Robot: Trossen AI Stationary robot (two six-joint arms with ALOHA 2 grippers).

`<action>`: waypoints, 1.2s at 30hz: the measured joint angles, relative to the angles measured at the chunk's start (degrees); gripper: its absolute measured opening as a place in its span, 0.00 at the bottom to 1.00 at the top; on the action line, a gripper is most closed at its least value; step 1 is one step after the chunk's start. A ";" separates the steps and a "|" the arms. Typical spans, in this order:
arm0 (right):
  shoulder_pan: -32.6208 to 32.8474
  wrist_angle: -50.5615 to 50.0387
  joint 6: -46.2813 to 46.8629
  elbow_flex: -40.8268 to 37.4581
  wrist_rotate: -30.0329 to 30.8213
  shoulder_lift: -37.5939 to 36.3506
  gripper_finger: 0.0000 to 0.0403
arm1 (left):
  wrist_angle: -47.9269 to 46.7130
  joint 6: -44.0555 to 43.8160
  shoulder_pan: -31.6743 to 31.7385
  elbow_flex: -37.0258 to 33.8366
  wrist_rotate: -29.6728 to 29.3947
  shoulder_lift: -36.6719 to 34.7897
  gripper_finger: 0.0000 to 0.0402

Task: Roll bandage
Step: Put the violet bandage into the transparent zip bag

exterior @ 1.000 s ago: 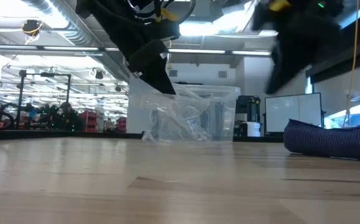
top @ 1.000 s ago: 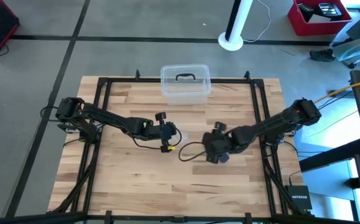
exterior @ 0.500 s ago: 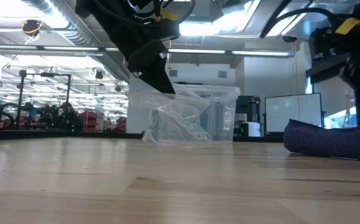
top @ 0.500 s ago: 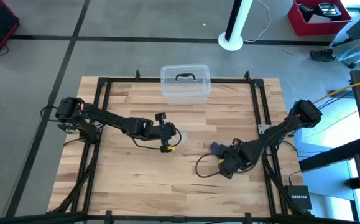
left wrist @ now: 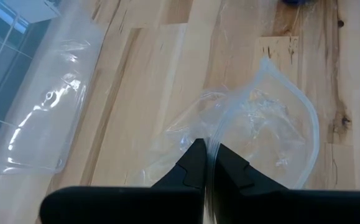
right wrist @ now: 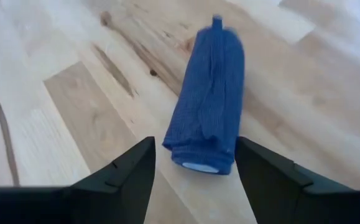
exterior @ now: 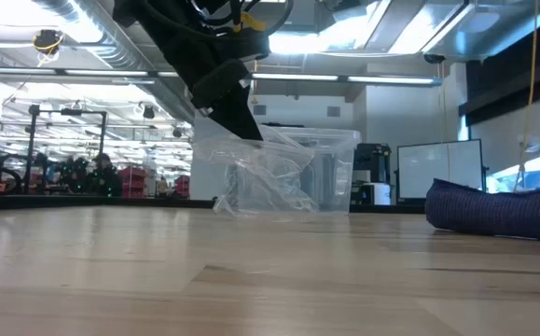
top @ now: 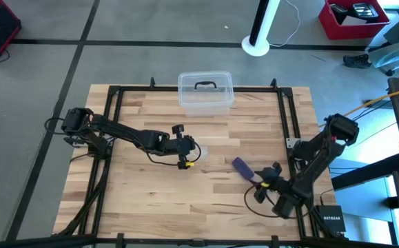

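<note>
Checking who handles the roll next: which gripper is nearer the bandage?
Right. The right gripper sits open just beside the bandage, facing it; the left gripper is farther off, shut on the plastic bag.

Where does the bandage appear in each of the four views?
High view: bandage, right of centre, lying free.
Low view: right edge.
Left wrist view: only a blue sliver at the top edge.
Right wrist view: centre.
Shared landmark: clear bag.

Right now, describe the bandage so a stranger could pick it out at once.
On the wooden table, look right of centre, just ahead of the open right gripper. The bandage lies there alone: a small dark blue fabric roll, unlike the clear plastic bag pinched by the left gripper.
</note>
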 joint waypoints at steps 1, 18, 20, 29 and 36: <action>0.55 2.89 0.62 -1.50 0.55 0.73 0.55 | 0.00 -0.02 0.00 0.00 0.00 0.00 0.01; 0.39 10.34 0.78 -3.91 8.11 10.28 0.55 | 0.02 -0.58 0.00 0.00 0.02 0.00 0.01; 0.39 9.32 0.84 -3.91 6.86 9.63 0.57 | 0.02 -0.67 0.00 0.00 0.01 0.00 0.01; 0.29 8.23 -3.66 -2.31 8.97 6.16 0.74 | 0.00 -1.74 0.00 0.00 0.03 -0.02 0.01; -5.35 13.82 -7.99 -2.27 11.18 11.34 0.74 | 0.02 -1.94 0.00 0.00 0.03 -0.07 0.01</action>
